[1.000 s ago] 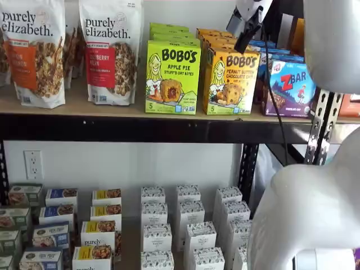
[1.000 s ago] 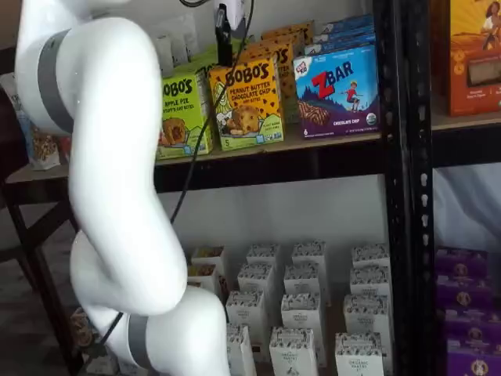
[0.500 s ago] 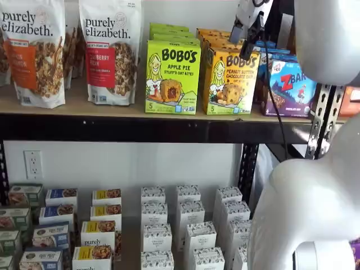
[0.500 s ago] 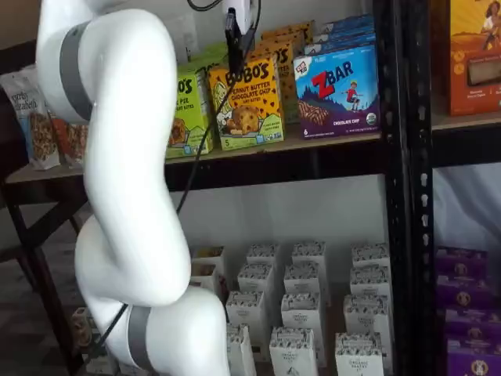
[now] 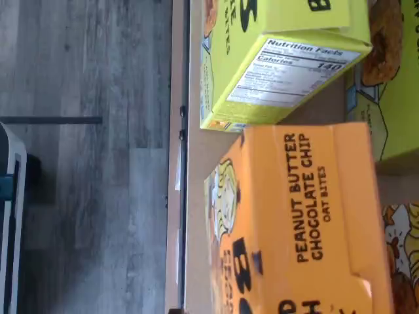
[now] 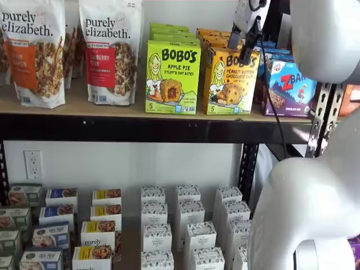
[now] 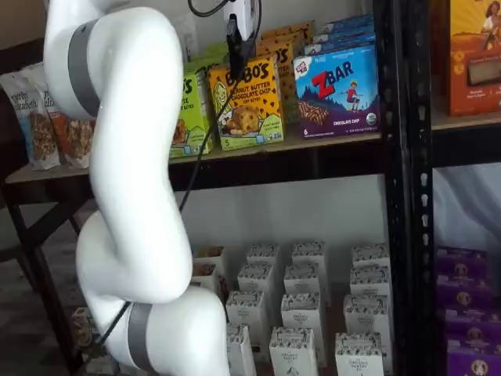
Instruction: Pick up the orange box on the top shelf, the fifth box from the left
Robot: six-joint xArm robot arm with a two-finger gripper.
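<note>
Tan top shelf (image 6: 79, 107), front edge: orange box (image 6: 229, 82) upright, untouched. Gripper (image 6: 247, 44) overhead, approach step; finger gap unreadable, holding nothing. Next, I judge: descend, straddle carton.

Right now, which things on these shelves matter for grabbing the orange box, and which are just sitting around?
Job:
orange box
top shelf
fingers, hanging in front of the orange box

Just there:
lime-green Apple Pie carton
blue ZBar box
granola bags
small white cartons below
</note>
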